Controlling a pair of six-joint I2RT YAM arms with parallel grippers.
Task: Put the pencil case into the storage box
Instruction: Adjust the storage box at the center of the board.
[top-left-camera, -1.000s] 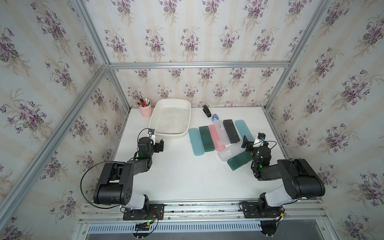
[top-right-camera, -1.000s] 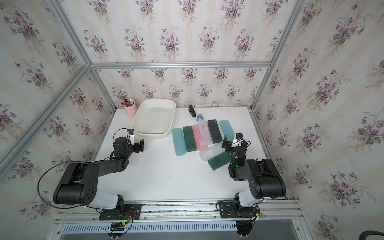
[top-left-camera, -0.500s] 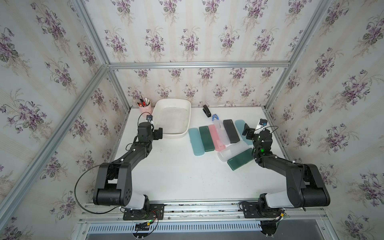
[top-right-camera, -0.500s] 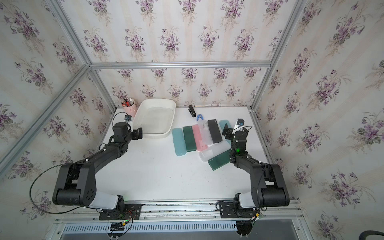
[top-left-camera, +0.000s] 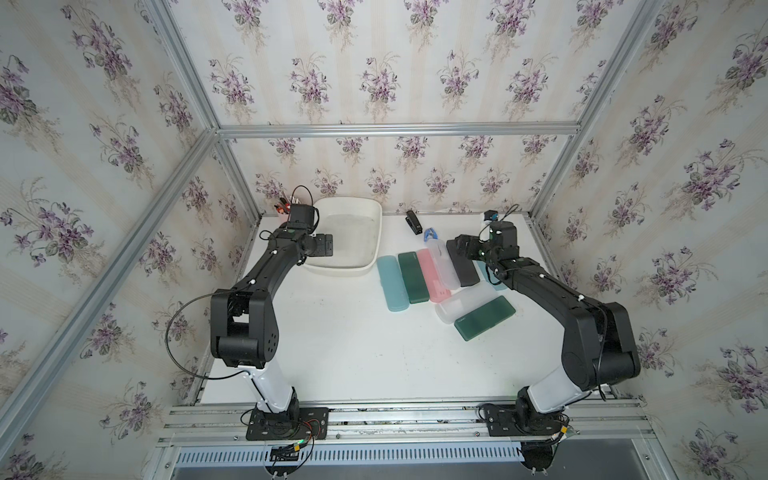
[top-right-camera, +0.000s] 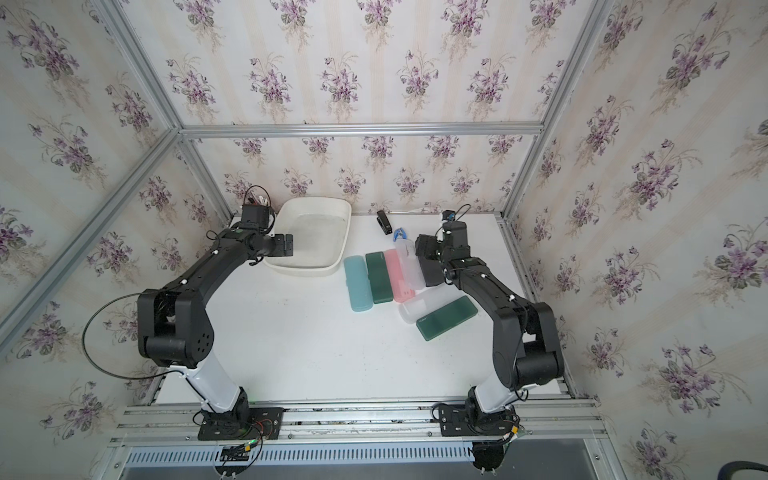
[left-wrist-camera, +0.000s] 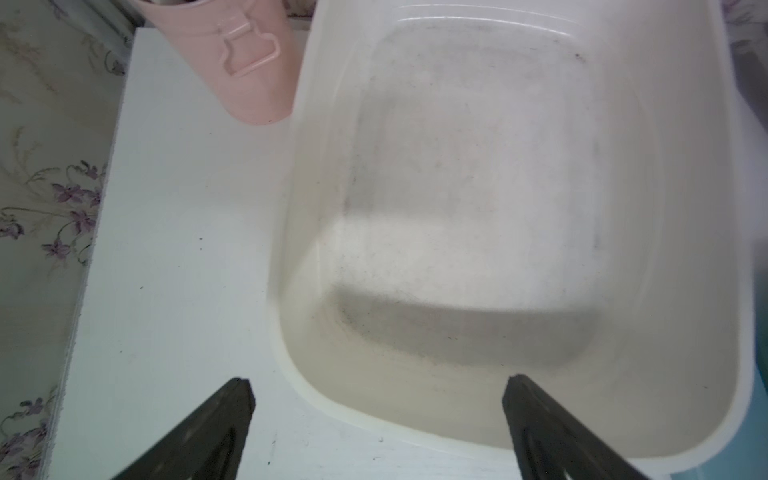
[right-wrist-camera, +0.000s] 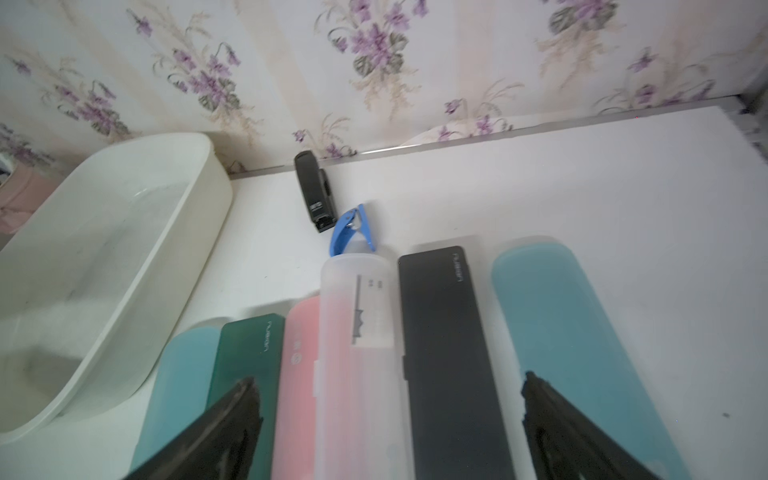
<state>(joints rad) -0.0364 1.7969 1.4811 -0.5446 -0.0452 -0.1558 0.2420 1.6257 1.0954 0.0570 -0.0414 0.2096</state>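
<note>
Pencil cases (top-left-camera: 432, 276) all lie on the bench (top-left-camera: 353, 353) just beside the storage box (top-left-camera: 349, 271). The box is empty, so in my judgement every step is left to do. Left fingers (left-wrist-camera: 208, 432) stand wide open at the box's corner and hold nothing. Right fingers (right-wrist-camera: 216, 428) stand wide open above the cases and grip none.

Glossy white plastic storage box (top-left-camera: 340, 271), frosted plastic pencil cases (top-left-camera: 413, 276), smooth matt white table (top-left-camera: 353, 332).
</note>
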